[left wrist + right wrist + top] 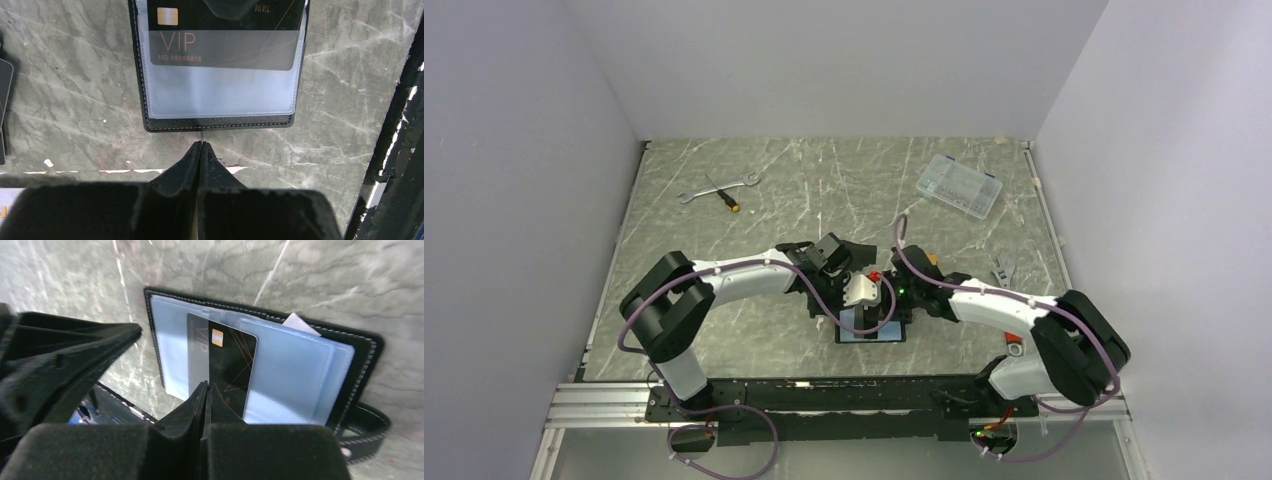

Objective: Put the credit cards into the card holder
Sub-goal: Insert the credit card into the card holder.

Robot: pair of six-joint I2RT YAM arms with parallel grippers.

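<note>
Marbled grey tabletop [754,215] carries the card holder [220,100], lying open so its clear pocket [220,80] faces up. Your left gripper [201,145], fingers pressed together, sits just beside its left edge, probably bracing it. Your right gripper [206,386], likewise pressed together, meets the black credit card [232,365] lying half inside the pocket, likely nudging it deeper.

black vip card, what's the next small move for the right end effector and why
Probably push the black VIP card deeper into the clear sleeve with the shut right end effector: its chip end sticks out, and empty sleeve lies beyond its leading edge. The shut left end effector sits at the card holder's edge.
</note>
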